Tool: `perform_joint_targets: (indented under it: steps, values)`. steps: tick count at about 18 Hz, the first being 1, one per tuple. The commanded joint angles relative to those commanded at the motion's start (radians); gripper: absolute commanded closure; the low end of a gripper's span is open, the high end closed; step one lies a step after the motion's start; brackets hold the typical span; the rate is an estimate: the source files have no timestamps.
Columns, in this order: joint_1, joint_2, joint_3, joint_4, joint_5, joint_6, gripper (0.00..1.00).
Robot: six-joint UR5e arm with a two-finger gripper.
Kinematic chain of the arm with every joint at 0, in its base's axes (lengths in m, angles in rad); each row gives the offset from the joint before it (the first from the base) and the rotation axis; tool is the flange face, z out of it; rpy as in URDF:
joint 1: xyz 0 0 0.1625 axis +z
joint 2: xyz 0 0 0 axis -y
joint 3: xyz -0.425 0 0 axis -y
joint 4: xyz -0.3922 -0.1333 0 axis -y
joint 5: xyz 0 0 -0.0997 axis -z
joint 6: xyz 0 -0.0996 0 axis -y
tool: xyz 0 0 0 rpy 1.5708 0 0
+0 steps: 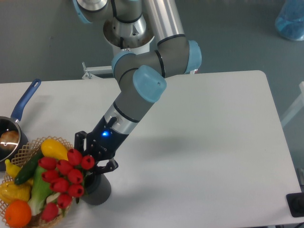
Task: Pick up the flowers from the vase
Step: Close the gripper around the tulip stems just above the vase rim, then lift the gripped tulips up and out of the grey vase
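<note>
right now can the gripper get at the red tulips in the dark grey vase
Probably yes: the gripper is already down at the bunch of red tulip flowers, just above the small dark grey ribbed vase, with nothing between. Whether its fingers have closed on the stems is unclear.

The arm reached down and to the left from its base at the top, forearm sloping toward the near left. At its end the gripper pointed downward, a blue light glowing on the wrist just above it, fingers drawn close together.
</note>
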Motion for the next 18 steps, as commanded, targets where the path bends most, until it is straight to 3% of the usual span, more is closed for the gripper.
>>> perform_joint_targets:
  steps: [18]
  values:
    - [0.150,0.100,0.003,-0.002,-0.341,-0.072,1.00]
